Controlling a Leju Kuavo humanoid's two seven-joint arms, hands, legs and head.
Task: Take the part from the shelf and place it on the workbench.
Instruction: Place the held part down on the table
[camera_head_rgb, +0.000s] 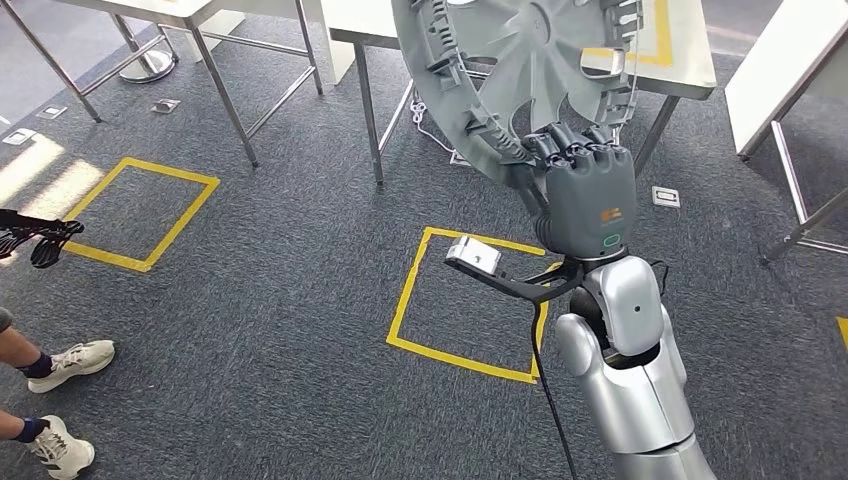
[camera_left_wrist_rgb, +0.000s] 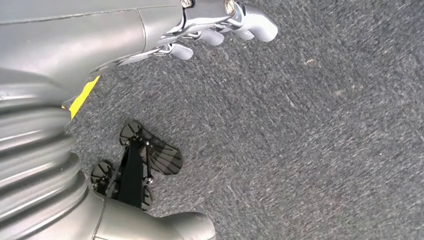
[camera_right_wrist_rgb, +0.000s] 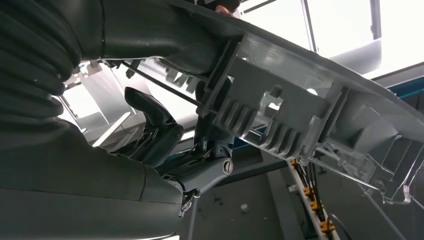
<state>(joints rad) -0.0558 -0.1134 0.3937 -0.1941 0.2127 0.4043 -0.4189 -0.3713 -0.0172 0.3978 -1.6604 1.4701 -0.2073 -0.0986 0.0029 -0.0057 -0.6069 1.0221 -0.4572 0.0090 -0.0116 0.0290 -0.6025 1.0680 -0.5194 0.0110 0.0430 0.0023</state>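
Part (camera_head_rgb: 520, 60) in right robot hand (camera_head_rgb: 585, 185)

Dark grey carpet (camera_head_rgb: 280, 260) covers the floor, and a square of yellow tape (camera_head_rgb: 462, 305) marks its middle. A second taped square (camera_head_rgb: 140, 212) lies well to the left of that one, with a steel-legged table (camera_head_rgb: 190, 15) beyond it and another table (camera_head_rgb: 690, 60) beyond the middle square. A floor socket (camera_head_rgb: 665, 196) sits near that table's leg, and sunlight falls on the carpet at the far left.
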